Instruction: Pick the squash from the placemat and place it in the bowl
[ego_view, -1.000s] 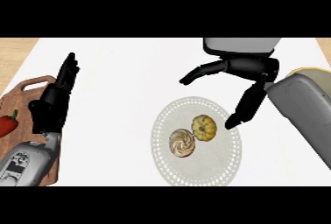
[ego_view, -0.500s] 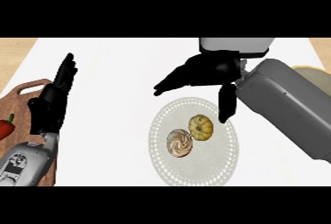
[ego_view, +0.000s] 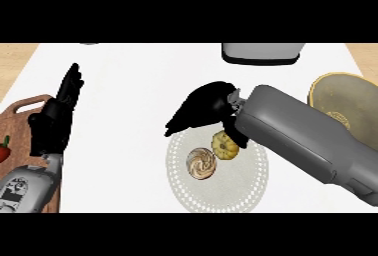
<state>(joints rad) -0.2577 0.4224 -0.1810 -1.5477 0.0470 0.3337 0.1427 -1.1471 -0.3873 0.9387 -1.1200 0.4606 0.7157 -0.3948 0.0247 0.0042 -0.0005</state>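
The squash (ego_view: 224, 145) is small, yellow and ribbed like a flattened pumpkin, sitting on the upper part of the pale round placemat (ego_view: 221, 187) with its slightly longer axis running up and down in the head view, just beside a brown swirled pastry (ego_view: 201, 163). The right hand (ego_view: 203, 107) hangs over the placemat's upper edge just above the squash with its fingers (ego_view: 177, 127) bunched together and pointing down-left, holding nothing. The tan bowl (ego_view: 325, 95) stands at the worktop's (ego_view: 140, 65) right side, partly hidden by the grey forearm, while the left hand (ego_view: 55, 120) rests open, fingers up, at the left beside a wooden board (ego_view: 18, 107).
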